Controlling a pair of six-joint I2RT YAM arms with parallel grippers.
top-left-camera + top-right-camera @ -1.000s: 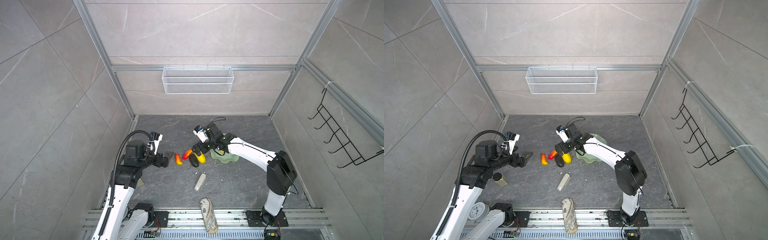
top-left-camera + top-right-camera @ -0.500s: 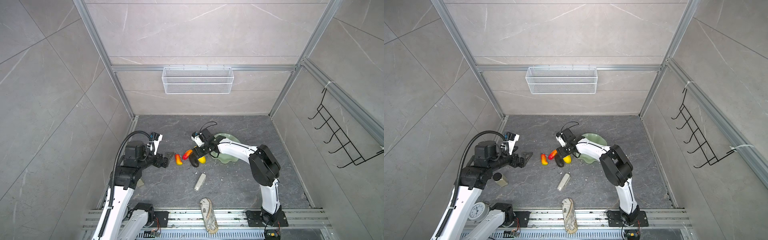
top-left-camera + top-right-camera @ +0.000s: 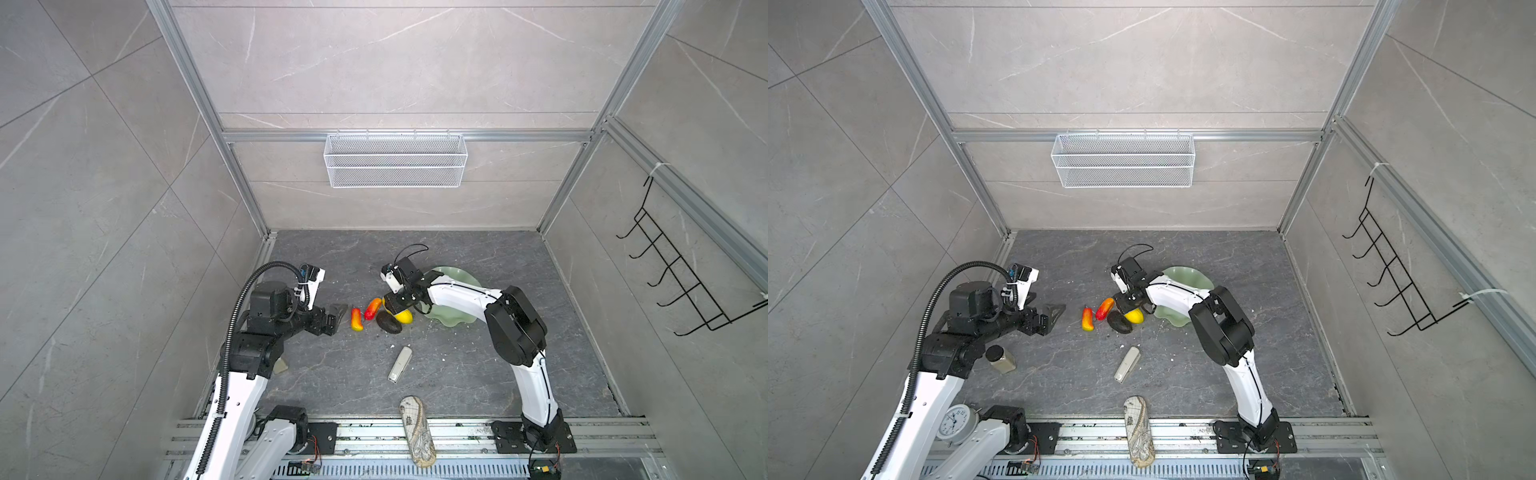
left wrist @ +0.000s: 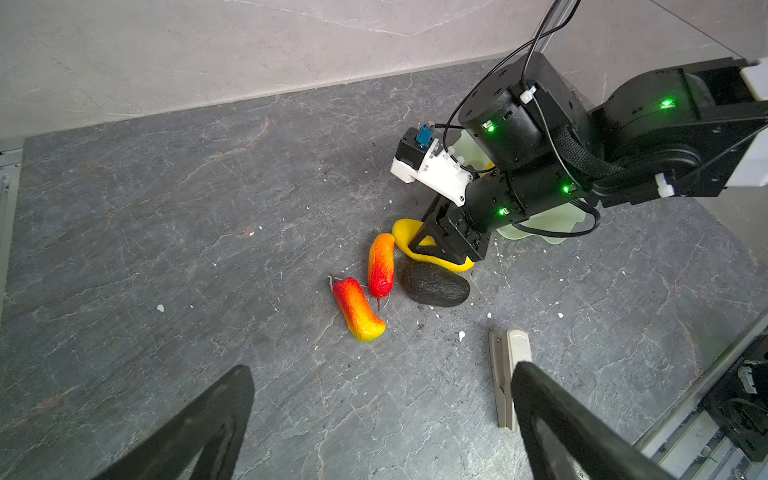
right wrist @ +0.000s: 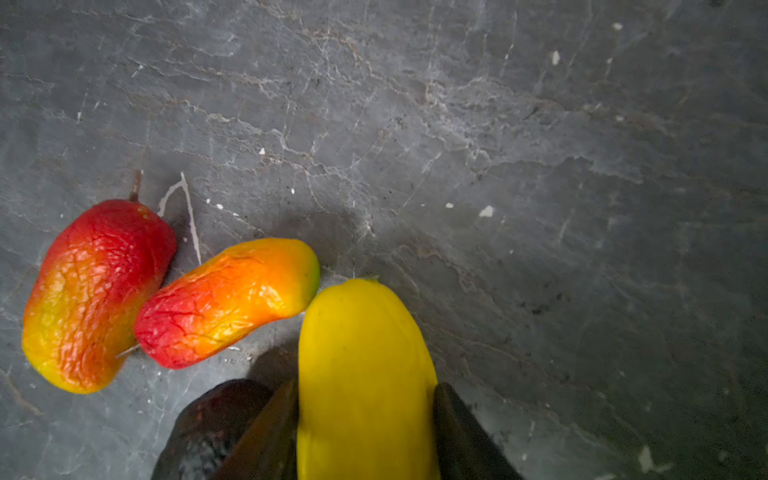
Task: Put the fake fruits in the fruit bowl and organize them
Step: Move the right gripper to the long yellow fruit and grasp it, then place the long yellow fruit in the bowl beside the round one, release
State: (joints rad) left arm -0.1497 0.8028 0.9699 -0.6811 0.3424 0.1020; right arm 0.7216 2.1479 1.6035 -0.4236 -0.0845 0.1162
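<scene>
Grey stone floor spreads beneath two robot arms. The right gripper clamps the long yellow fruit, both fingers pressed to its sides as it lies on the stone. The blackish fruit sits just outside one finger. Ahead of the jaws lie the nearer red-to-yellow fruit, close against the yellow tip, and the farther red-to-yellow fruit. The fruit bowl rests behind the jaws, under that arm. The left gripper hangs well apart, jaws spread wide and empty, with the fruits ahead.

Fruit bowl half behind right arm
</scene>
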